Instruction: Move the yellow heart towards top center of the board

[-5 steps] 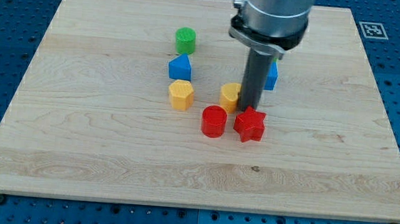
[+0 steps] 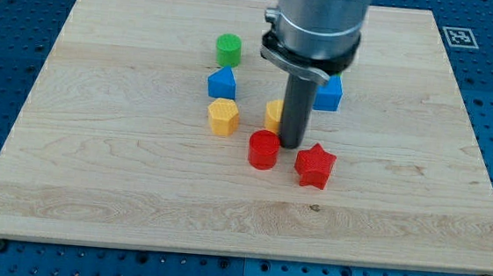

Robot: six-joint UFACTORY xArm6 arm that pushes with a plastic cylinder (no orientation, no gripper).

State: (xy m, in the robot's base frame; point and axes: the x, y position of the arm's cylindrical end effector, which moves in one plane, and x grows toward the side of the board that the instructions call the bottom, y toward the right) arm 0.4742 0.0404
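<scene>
The yellow heart [image 2: 273, 115] sits near the board's middle, mostly hidden behind my rod. My tip [image 2: 291, 146] rests on the board just right of and below the heart, touching or nearly touching it. The red cylinder [image 2: 263, 149] lies just left of my tip. The red star [image 2: 315, 165] lies to its lower right. The yellow hexagon [image 2: 223, 117] is left of the heart.
A blue block [image 2: 222, 83] sits above the yellow hexagon, and a green cylinder [image 2: 229, 48] above that. Another blue block [image 2: 328, 92] is partly hidden behind the arm at the right. The wooden board [image 2: 93, 188] fills the view.
My tip has moved left and slightly down, now between the red cylinder and red star. The red star has shifted to the lower right. The yellow heart has moved slightly left.
</scene>
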